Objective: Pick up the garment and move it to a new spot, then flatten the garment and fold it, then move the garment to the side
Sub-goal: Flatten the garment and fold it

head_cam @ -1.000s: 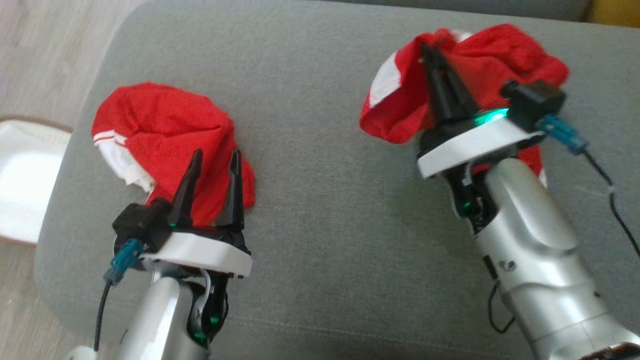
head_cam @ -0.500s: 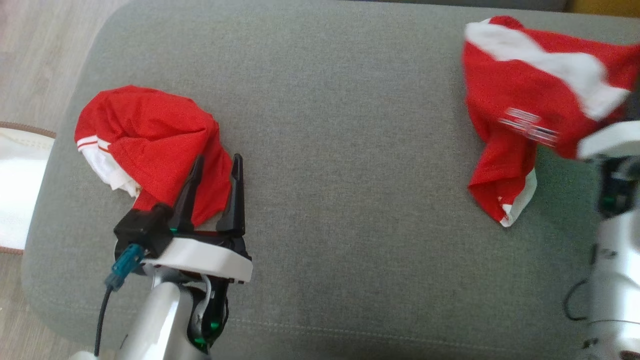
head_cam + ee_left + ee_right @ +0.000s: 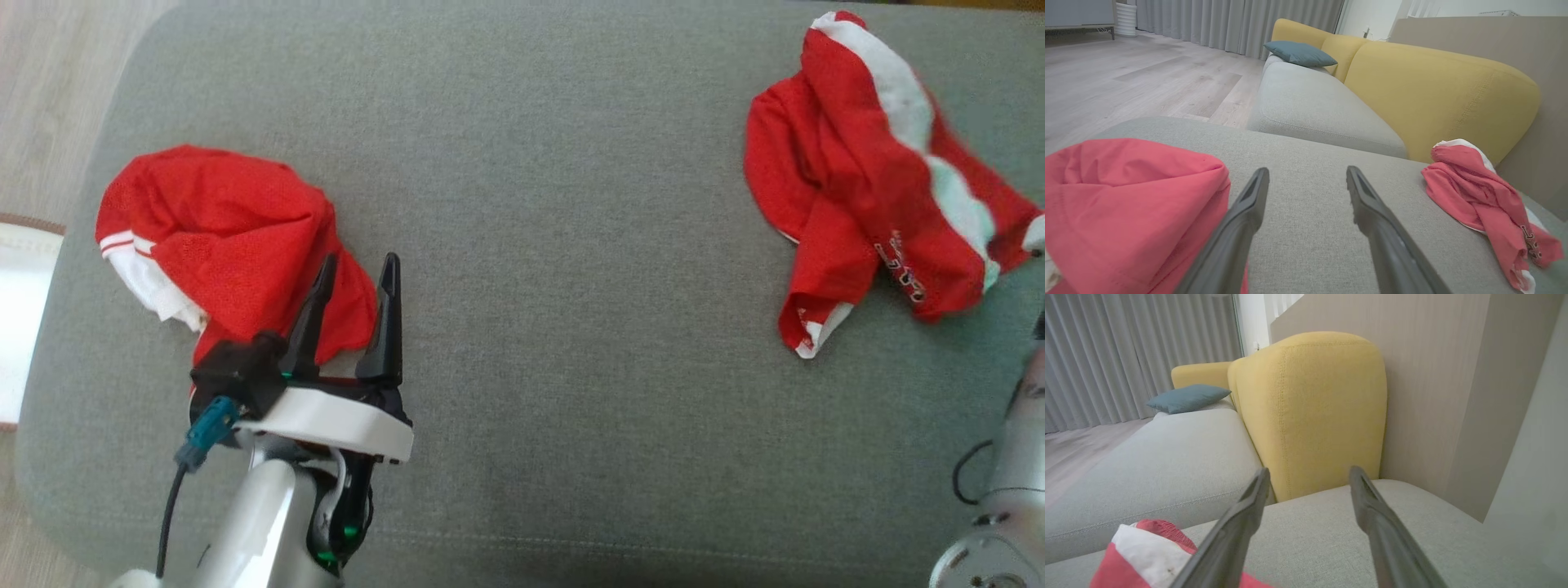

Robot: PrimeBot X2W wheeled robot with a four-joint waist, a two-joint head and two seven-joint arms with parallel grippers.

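Note:
A crumpled red garment with white trim (image 3: 865,188) lies loose at the far right of the grey cushion (image 3: 571,245); the left wrist view has it (image 3: 1482,196) at the right. My right gripper (image 3: 1308,471) is open above its near edge (image 3: 1139,555), nothing between the fingers. In the head view only the right forearm (image 3: 1012,457) shows, at the lower right. A second crumpled red garment (image 3: 220,237) lies at the left. My left gripper (image 3: 359,265) stands open at that garment's right edge, with bare cushion between the fingers (image 3: 1306,173) and the red cloth (image 3: 1126,196) beside the left finger.
A yellow sofa back (image 3: 1433,90) rises behind the cushion, with a blue pillow (image 3: 1300,53) on a further grey seat. A wall stands at the right. Wood floor (image 3: 41,82) and a white object (image 3: 16,310) lie past the cushion's left edge.
My right gripper has opened and let go of the right garment, which now lies on the cushion. The right arm has drawn back to the view's right edge. The head camera has shifted.

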